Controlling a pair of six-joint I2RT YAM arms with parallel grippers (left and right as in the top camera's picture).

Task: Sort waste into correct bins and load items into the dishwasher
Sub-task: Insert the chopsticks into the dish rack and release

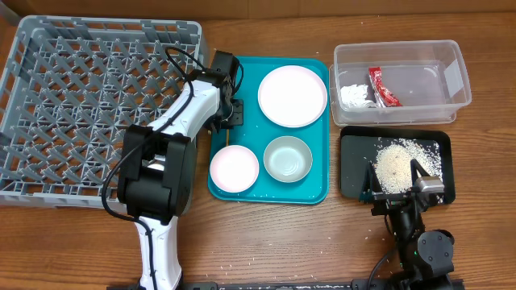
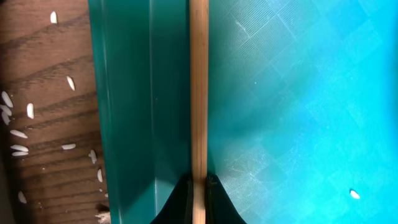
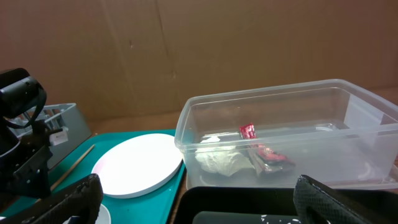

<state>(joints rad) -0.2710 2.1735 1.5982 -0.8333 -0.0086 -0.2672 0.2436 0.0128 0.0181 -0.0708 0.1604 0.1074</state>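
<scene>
My left gripper (image 2: pixel 199 190) is shut on a thin wooden chopstick (image 2: pixel 199 81) that runs along the left inner edge of the teal tray (image 2: pixel 298 93); it sits at that edge in the overhead view (image 1: pixel 232 113). The white plate (image 1: pixel 292 95), white bowl (image 1: pixel 235 167) and grey-green bowl (image 1: pixel 288 158) stand on the teal tray. The red wrapper (image 1: pixel 383 85) and white paper scrap (image 1: pixel 353 96) lie in the clear tub (image 1: pixel 451 60). The rice heap (image 1: pixel 394 165) lies on the black tray (image 1: pixel 353 173). My right gripper (image 3: pixel 199 205) is open and empty above the black tray. The grey dish rack (image 1: pixel 48 121) holds nothing.
Loose rice grains (image 2: pixel 18 134) lie on the wood table left of the teal tray. The left arm (image 1: pixel 173 137) lies across the rack's right edge. In the right wrist view the plate (image 3: pixel 140 163) and the tub (image 3: pixel 286 106) are straight ahead.
</scene>
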